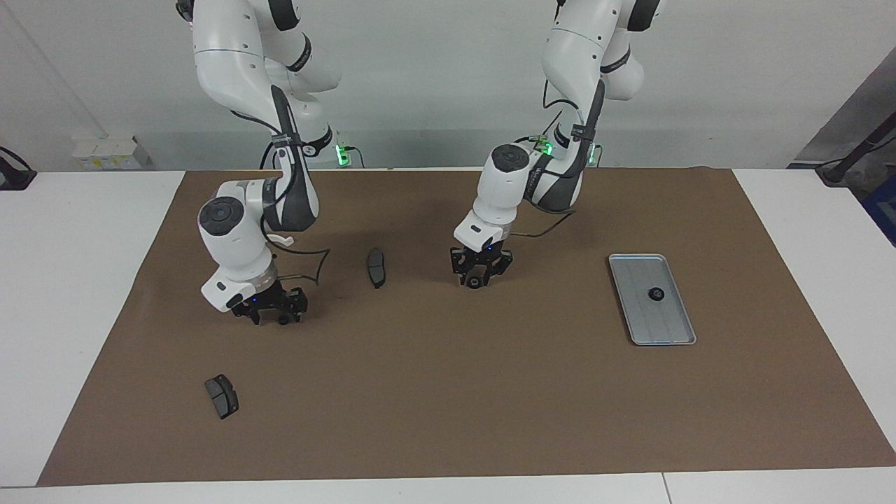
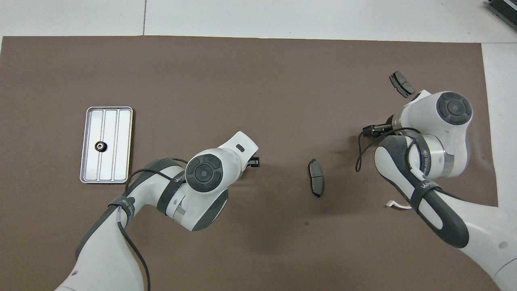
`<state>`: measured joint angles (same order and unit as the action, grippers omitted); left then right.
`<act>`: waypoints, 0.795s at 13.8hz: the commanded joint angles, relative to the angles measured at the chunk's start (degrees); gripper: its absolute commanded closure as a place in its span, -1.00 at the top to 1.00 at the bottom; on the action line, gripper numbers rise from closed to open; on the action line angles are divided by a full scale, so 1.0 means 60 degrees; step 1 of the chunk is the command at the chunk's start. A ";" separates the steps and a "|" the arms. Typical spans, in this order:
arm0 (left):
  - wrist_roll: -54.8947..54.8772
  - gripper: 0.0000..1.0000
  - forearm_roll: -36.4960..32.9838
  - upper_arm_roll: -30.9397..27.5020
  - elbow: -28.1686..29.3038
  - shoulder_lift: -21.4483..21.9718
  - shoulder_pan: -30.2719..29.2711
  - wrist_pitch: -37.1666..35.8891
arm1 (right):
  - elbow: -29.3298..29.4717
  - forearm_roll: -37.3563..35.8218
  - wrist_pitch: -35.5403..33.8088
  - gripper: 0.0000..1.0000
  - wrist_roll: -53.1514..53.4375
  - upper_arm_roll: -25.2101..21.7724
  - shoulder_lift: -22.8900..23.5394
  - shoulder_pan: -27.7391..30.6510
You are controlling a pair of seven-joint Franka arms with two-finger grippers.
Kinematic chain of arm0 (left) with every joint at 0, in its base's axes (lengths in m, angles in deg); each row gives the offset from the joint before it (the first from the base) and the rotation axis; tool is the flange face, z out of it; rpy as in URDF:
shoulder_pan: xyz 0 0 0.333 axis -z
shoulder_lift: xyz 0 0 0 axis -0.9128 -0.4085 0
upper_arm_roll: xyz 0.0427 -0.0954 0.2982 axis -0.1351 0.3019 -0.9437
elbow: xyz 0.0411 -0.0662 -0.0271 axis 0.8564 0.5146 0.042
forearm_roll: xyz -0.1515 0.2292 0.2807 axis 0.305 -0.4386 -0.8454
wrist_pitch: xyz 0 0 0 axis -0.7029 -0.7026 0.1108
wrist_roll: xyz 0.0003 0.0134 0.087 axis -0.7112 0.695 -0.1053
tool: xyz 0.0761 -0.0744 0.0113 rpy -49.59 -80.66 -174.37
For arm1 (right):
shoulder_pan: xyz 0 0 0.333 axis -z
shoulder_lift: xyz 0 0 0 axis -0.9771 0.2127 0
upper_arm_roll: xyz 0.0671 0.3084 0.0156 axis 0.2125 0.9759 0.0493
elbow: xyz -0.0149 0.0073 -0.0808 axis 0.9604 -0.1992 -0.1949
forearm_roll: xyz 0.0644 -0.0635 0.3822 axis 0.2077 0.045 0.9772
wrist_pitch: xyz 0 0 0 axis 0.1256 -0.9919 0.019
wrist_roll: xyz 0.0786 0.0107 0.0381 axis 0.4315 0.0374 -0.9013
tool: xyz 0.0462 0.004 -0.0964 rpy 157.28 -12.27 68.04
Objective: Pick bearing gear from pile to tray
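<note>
Bearing gear (image 1: 474, 282), a small black ring at centre frame, lies on the mat between the left gripper's (image 1: 479, 273) half-closed fingers. It looks light, rigid and slick; best pinched across its rim. Right gripper (image 1: 269, 313), lower left; finger state unclear. Tray (image 1: 673, 331) sits right.

A: How many small black round rings do you count?
B: Two for certain, a first ring (image 1: 656, 294) and a second ring (image 1: 474, 282); a possible third is too hidden to tell.
A: And the dark grey curved pads?
B: Two, one pad (image 1: 376, 267) and another pad (image 1: 221, 395).
A: The rest?
B: One white plastic half-ring (image 2: 398, 205), one flat rectangular silver-grey metal tray (image 1: 668, 334), one brown mat (image 1: 490, 392), two white robot arms (image 1: 234, 238) (image 1: 500, 189).
</note>
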<state>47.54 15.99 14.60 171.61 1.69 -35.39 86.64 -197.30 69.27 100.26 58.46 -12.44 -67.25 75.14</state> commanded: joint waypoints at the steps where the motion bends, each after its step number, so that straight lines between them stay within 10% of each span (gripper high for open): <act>1: -0.0495 0.09 0.0024 -0.0162 0.0148 0.0008 0.0146 0.0263 | -0.0339 0.0062 0.0152 -0.22 -0.0191 0.0139 -0.0303 0.0122; 4: -0.0642 -0.12 0.0024 -0.0162 0.0148 0.0008 0.0146 0.0220 | -0.0237 0.0251 0.0210 -1.00 -0.0205 0.0124 -0.0289 0.0108; 11: -0.0730 -0.77 0.0038 -0.0191 -0.0435 -0.0021 -0.0087 -0.0320 | 0.0115 0.0267 -0.0212 -1.00 0.0582 0.0183 -0.0946 -0.0608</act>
<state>44.08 15.99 14.20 171.22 1.45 -35.48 86.67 -195.86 70.22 100.45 59.31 -11.70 -70.09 73.35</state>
